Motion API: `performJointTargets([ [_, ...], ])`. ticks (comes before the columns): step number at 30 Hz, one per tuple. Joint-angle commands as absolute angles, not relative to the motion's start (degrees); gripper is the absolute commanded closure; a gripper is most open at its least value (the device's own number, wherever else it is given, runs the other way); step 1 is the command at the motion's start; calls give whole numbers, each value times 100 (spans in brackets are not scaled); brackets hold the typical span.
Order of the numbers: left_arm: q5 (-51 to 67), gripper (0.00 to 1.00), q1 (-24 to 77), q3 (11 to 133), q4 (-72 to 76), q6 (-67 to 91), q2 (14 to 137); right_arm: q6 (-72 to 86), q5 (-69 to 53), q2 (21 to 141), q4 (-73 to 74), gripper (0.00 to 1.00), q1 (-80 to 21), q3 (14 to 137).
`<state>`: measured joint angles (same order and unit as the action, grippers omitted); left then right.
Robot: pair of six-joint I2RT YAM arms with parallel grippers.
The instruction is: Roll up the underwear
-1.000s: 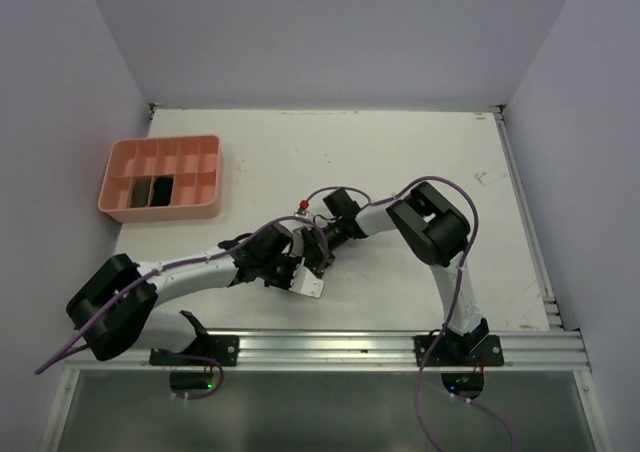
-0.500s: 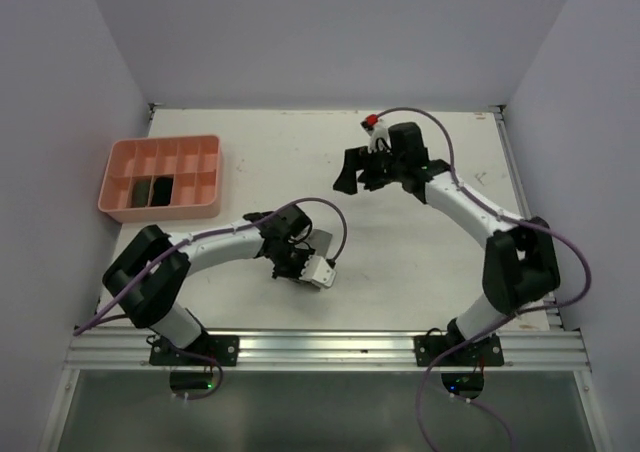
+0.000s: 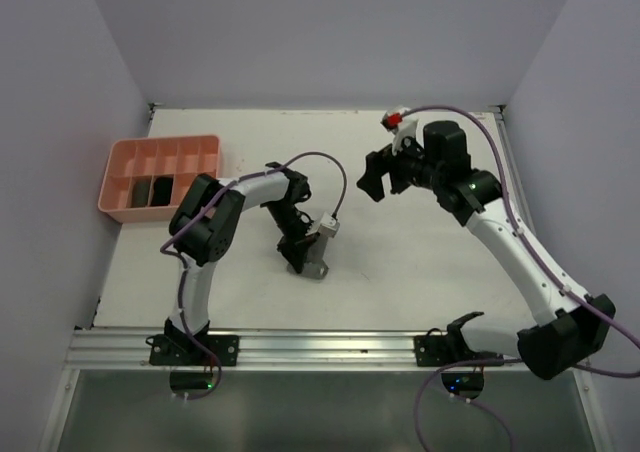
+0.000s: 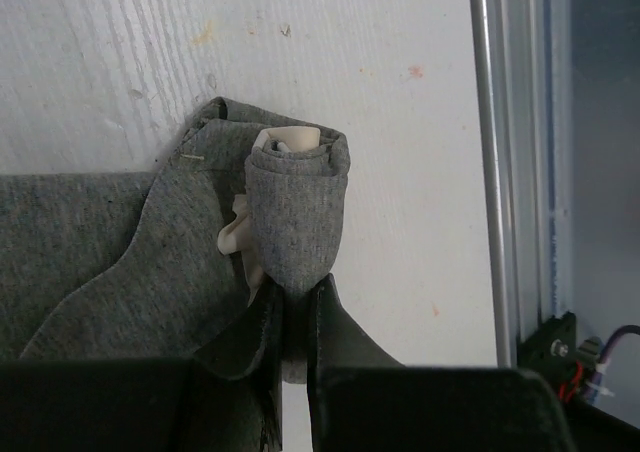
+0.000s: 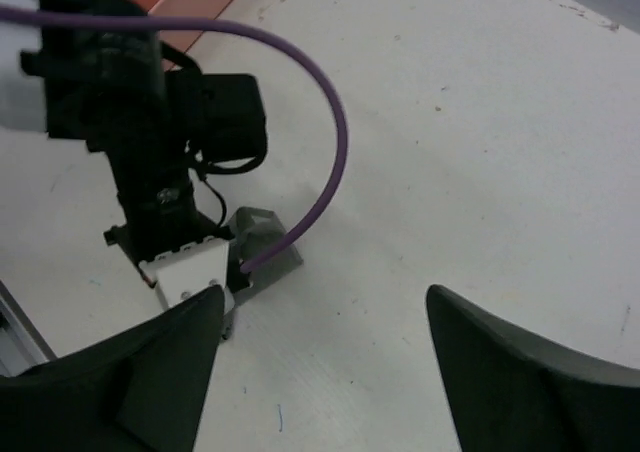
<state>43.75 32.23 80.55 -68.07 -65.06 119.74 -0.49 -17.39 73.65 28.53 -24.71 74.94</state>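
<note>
A grey underwear [image 4: 110, 262] lies on the white table, one edge wound into a short roll [image 4: 297, 207] with a cream band showing at its end. My left gripper [image 4: 293, 317] is shut on the near end of that roll. From above, the underwear [image 3: 313, 269] is a small grey patch under the left gripper [image 3: 300, 255], in front of the table's middle. My right gripper [image 3: 375, 177] hangs open and empty over the back middle of the table, well clear of the cloth. Its wrist view looks down past its gripper [image 5: 325, 302] at the underwear [image 5: 268, 234].
A pink compartment tray [image 3: 205, 209] stands at the back left, with two dark rolls [image 3: 150, 190] in its front compartments. The metal front rail [image 4: 485, 172] runs close beside the roll. The left arm's purple cable [image 5: 335, 142] loops above the cloth.
The right gripper has left the underwear, swung up to the back right and opened. The left arm has changed its bend while its gripper stays shut on the roll.
</note>
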Motion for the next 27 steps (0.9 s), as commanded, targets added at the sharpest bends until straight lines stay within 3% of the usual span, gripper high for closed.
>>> performJointTargets([
  [1,3911,98,3033,8384,-7242,-7057,12768,-238,-2275,6114,2876,23,-2627,6560],
  [4,3885,98,3006,8692,-7479,-7145,13165,174,-2547,5626,2382,42,-2811,5863],
  [5,3876,98,3006,8745,-7514,-7163,13236,176,-2601,5625,2364,44,-2917,5784],
  [9,3815,96,2997,8929,-7541,-7084,13473,-298,-2084,6019,2400,44,-3892,5564],
  [14,3858,93,3006,9061,-7550,-6882,13728,-1115,-1530,7098,1734,35,-4789,5388],
  [20,3999,92,2997,9105,-7541,-6724,13878,-1880,-1082,8190,917,47,-5905,5239],
  [27,4025,90,2988,9106,-7541,-6697,13966,-2065,-694,8850,35,41,-6565,5010],
])
